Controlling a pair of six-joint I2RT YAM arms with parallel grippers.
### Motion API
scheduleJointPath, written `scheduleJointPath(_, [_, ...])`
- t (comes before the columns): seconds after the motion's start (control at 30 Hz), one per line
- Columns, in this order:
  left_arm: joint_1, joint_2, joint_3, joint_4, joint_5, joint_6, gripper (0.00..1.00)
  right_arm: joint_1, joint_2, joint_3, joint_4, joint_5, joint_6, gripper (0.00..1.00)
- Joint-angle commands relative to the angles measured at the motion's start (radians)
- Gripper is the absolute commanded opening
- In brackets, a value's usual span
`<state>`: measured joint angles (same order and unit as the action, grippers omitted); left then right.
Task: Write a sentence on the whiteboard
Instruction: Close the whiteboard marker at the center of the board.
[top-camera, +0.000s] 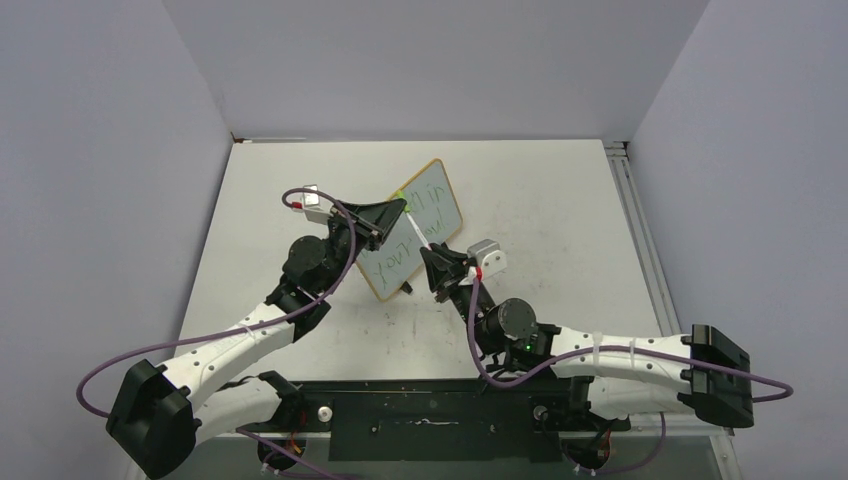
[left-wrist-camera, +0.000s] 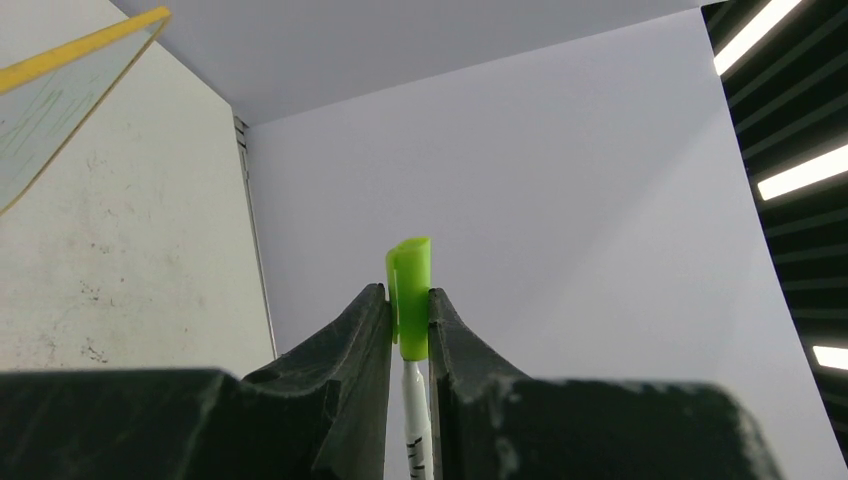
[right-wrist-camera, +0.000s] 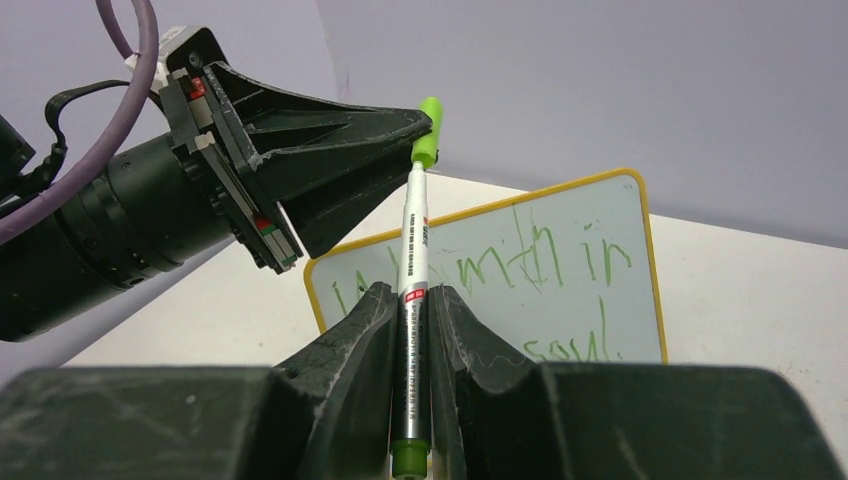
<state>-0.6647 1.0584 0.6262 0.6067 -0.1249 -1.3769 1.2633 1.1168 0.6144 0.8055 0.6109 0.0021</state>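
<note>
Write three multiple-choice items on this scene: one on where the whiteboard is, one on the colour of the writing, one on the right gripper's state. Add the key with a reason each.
1. Where is the small white whiteboard with the yellowish frame?
A. propped on the white table
B. held up in a gripper
C. flat on the black base plate

2. What colour is the handwritten writing on it?
A. red
B. green
C. black

3. What state is the right gripper in?
A. open and empty
B. shut on the board's frame
C. shut on the white-barrelled marker

Key:
1 A: the top view shows it resting on the table between the arms.
2 B: the right wrist view shows green strokes.
3 C: its fingers press both sides of the barrel.
</note>
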Motion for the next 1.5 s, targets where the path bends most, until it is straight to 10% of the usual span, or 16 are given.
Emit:
scheduleJointPath(0.0, [-0.029, -0.011, -0.008, 0.064, 0.031, -0.004, 0.0, -0.019, 0.034, 0.055, 0.087, 0.002, -0.057, 0.05])
scheduleJointPath(1.47, [-0.192, -0.027, -0.062, 0.141, -0.061, 0.041, 0.0, -0.117, 0.158, 0.082, 0.289, 0.01, -0.131, 0.05])
